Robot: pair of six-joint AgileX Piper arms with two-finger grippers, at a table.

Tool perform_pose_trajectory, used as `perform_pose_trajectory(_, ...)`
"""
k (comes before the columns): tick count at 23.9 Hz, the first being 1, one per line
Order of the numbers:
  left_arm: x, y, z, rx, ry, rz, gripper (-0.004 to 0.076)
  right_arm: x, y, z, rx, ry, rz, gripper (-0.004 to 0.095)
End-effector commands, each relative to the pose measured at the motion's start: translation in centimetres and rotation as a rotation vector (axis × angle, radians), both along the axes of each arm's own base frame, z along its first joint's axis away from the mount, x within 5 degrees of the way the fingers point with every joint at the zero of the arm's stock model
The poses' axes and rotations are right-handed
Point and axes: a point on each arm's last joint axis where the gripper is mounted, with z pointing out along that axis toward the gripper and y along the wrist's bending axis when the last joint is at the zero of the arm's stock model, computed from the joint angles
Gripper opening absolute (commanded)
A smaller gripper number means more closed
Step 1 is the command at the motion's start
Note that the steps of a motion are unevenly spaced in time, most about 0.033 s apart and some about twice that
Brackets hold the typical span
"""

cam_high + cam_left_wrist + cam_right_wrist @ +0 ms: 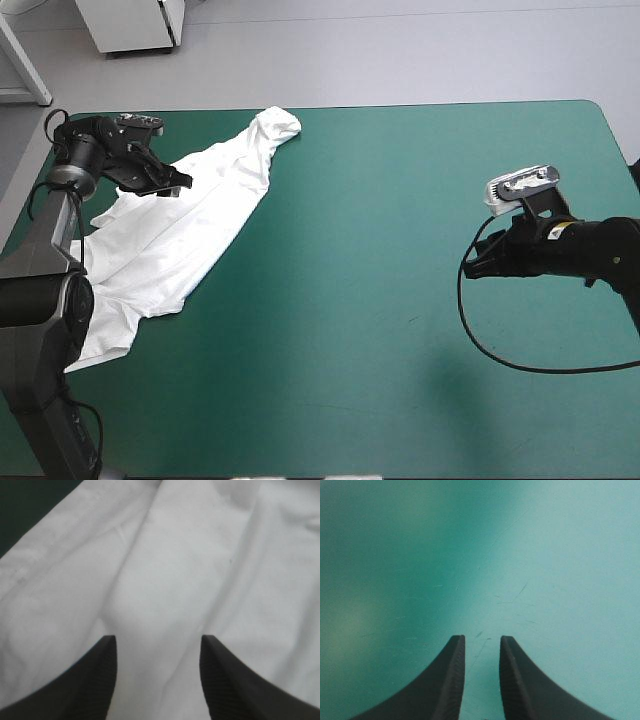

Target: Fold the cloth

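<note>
The white T-shirt [190, 225] lies crumpled in a long diagonal strip on the left side of the teal-green table, one end reaching toward the far edge. My left gripper [178, 182] hovers low over the shirt's far-left part, open. In the left wrist view its black fingers [102, 672] stand apart with a raised fold of the T-shirt [165, 580] running between and ahead of them. My right gripper [470, 268] is far off on the right over bare cover, a narrow gap between its fingers [452, 670] and nothing held.
Bare teal-green cover [380, 300] spans the middle and right of the table. A corner of cover [25, 505] shows beside the shirt's hem in the left wrist view.
</note>
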Motion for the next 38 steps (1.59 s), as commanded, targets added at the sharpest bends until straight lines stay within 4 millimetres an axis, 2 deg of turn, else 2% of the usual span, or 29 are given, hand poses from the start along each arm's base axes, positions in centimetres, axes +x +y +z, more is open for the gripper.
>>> perform_pose_trajectory(1, 0.2, -0.2, 2.5, -0.012, -0.085, -0.002, 0.0389, -0.1, 0.6, 1.6, 0.026, -0.081, 0.02, 0.0239)
perform_pose_trajectory(8, 1.0, -0.2, -1.1, -0.021, 0.05, -0.013, 0.0389, -0.2, 1.2, 1.6, 0.037, -0.081, 0.045, 0.0239)
perform_pose_trajectory(14, 1.2, -0.7, -2.1, -0.021, 0.08, -0.025, 0.0371, -0.3, 1.6, 2.1, 0.042, -0.097, 0.064, 0.0239)
perform_pose_trajectory(18, 1.2, -1.5, -2.1, -0.02, 0.082, -0.044, 0.0185, -0.4, 1.6, 2.7, 0.045, -0.108, 0.067, 0.0239)
perform_pose_trajectory(21, 1.2, -2.3, -2.2, -0.019, 0.087, -0.063, -0.0018, -0.5, 1.6, 3.0, 0.053, -0.111, 0.07, 0.0239)
perform_pose_trajectory(24, 0.9, -3.4, -2.3, -0.027, 0.117, -0.099, -0.0022, -0.5, 1.6, 3.0, 0.053, -0.11, 0.072, 0.0239)
perform_pose_trajectory(26, 0.6, -5.1, -2.3, -0.037, 0.142, -0.148, -0.0022, -0.5, 1.6, 3.0, 0.051, -0.102, 0.075, 0.0239)
perform_pose_trajectory(28, 0.1, -8.2, -2.3, -0.071, 0.165, -0.234, -0.0022, -0.6, 1.7, 2.9, 0.049, -0.09, 0.079, 0.0239)
perform_pose_trajectory(31, -1.8, -14.6, -2.3, -0.08, 0.219, -0.412, -0.0022, -0.8, 1.5, 2.8, 0.027, -0.078, 0.082, 0.0239)
perform_pose_trajectory(34, -4.5, -20.9, -2.4, -0.062, 0.256, -0.573, -0.0022, -1.1, 1.3, 2.8, -0.005, -0.079, 0.082, 0.0239)
perform_pose_trajectory(38, -8.6, -27.8, -2.4, -0.055, 0.266, -0.75, -0.0022, -1.8, 0.9, 3.2, -0.036, -0.093, 0.076, 0.0239)
